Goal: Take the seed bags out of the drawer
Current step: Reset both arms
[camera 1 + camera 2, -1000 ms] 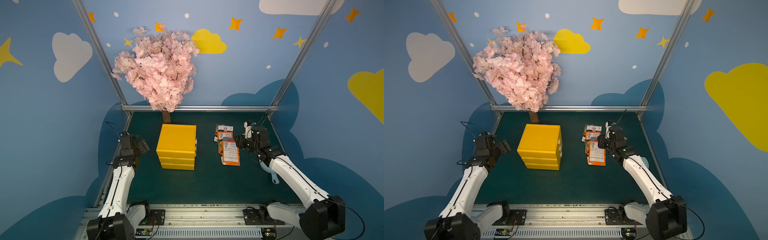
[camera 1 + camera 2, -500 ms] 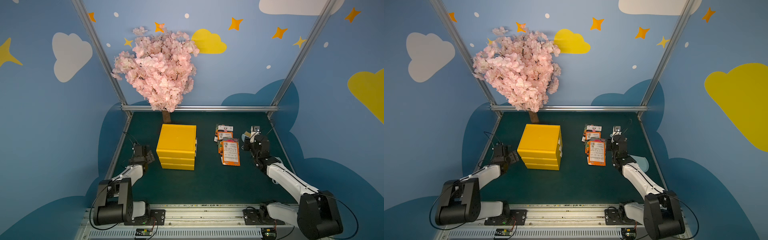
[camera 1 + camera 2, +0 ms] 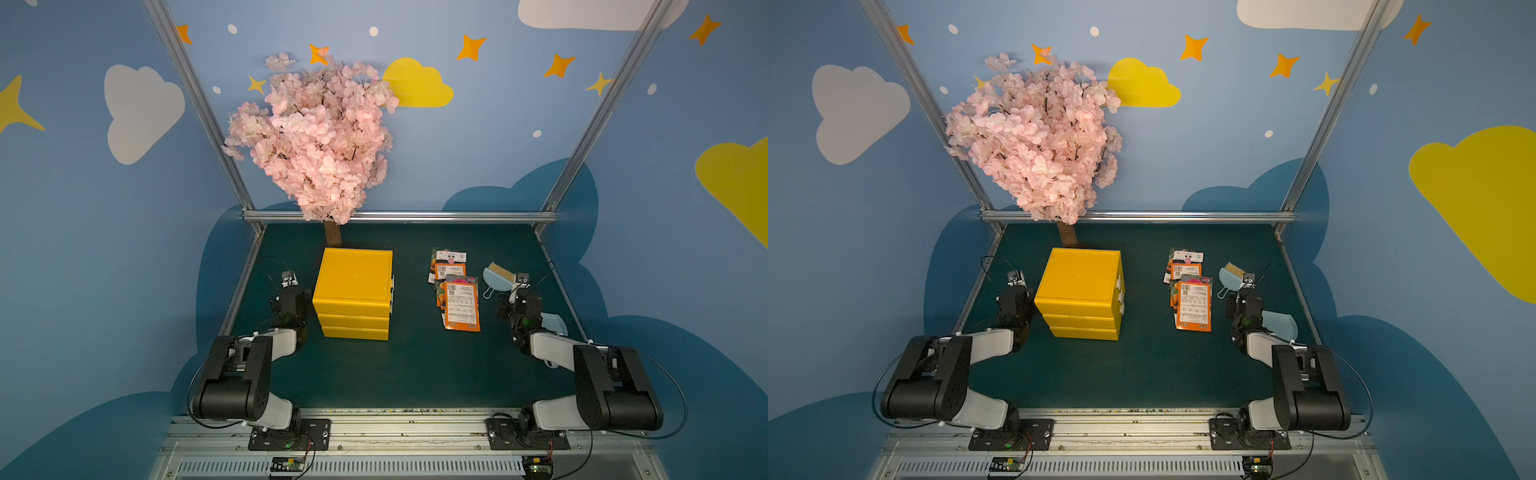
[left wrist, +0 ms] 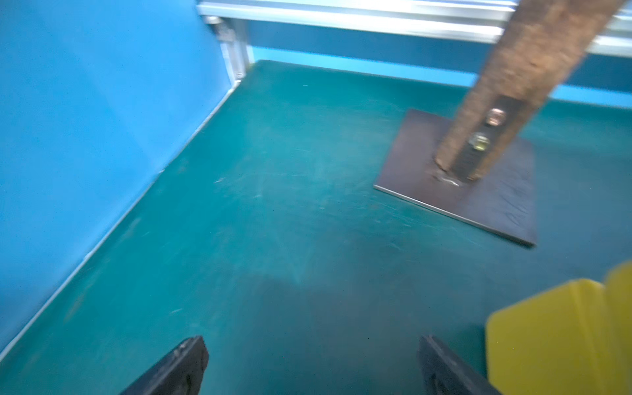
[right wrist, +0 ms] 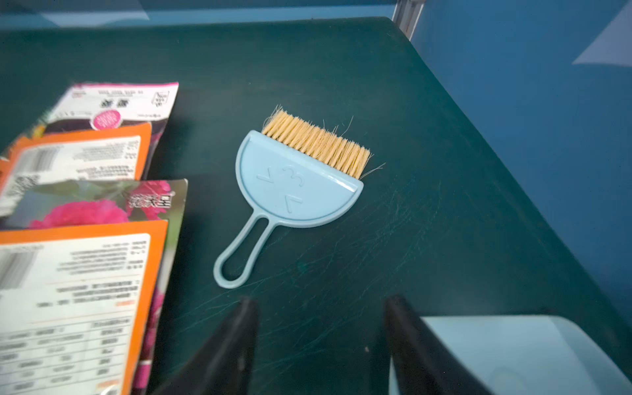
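The seed bags [image 3: 455, 291] lie out on the green desk [image 3: 415, 365], at about two o'clock from its middle, taking the far rail as twelve. They are well apart from the yellow drawer chest [image 3: 353, 286], which sits at about ten o'clock with all three drawers shut.

At least four flat, glossy packets overlap in a loose row running from twelve to six. The nearest shows an orange back with a large white printed label, a barcode in one corner and rows of small text. Under it, a packet lies face up, showing a photo of bright pink flowers against blurred green. Beyond that is another orange back with a white label. The farthest packet has a white strip of print, a round pink sticker and a darker picture below. Their edges are cut straight, and the corners lift slightly where one rests on another.

A pale blue hand brush [image 5: 301, 178] with straw-coloured bristles lies at three o'clock of the bags, just beside them but not touching.

The right claw [image 5: 321, 325] hovers low over bare desk between the brush and a pale blue dustpan [image 5: 513, 355], its jaws spread and empty. The left claw [image 4: 311, 362], at nine o'clock of the chest, is spread wide and also holds nothing.
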Tool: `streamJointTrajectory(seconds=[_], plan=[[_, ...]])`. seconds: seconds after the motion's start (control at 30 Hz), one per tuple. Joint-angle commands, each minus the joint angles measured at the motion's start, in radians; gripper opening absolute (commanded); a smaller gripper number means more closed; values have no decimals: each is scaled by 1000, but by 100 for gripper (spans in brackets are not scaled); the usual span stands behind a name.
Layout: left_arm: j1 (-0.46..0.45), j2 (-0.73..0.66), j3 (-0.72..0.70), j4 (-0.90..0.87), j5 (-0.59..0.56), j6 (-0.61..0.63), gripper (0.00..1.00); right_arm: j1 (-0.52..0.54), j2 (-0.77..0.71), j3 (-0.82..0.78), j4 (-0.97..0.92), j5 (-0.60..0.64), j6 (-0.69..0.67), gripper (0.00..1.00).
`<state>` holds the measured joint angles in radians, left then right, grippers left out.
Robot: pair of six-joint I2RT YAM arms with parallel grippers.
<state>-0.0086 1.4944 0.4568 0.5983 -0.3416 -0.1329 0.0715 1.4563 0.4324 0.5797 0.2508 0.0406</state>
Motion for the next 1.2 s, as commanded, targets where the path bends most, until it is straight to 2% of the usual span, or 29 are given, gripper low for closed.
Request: streamJointTrajectory(seconds=[0.0,0.07,0.47,0.5,0.57,0.6,0.67,0.77,0.87,1.17], plan=[[-2,4,22,41,25,38,100,2,23,6,115,-49,-14,98],[-3,8,26,41,36,43,100,0,13,19,47,-63,-29,98],[-3,4,-19,115,122,78,100,-1,12,20,45,-67,-31,99],[-5,17,-53,185,158,92,100,0,12,20,45,-67,-31,99],[-15,96,-161,504,173,131,100,1,12,20,45,-67,-34,99],[-17,90,-157,479,153,123,100,1,13,20,45,-64,-33,99],[-8,32,-75,225,115,76,100,3,13,20,43,-61,-33,98],[-2,77,-92,332,117,81,100,5,15,24,42,-59,-33,98],[-2,50,-72,245,119,73,100,4,16,23,39,-58,-33,99],[-2,50,-73,254,119,75,100,14,14,22,42,-45,-41,99]])
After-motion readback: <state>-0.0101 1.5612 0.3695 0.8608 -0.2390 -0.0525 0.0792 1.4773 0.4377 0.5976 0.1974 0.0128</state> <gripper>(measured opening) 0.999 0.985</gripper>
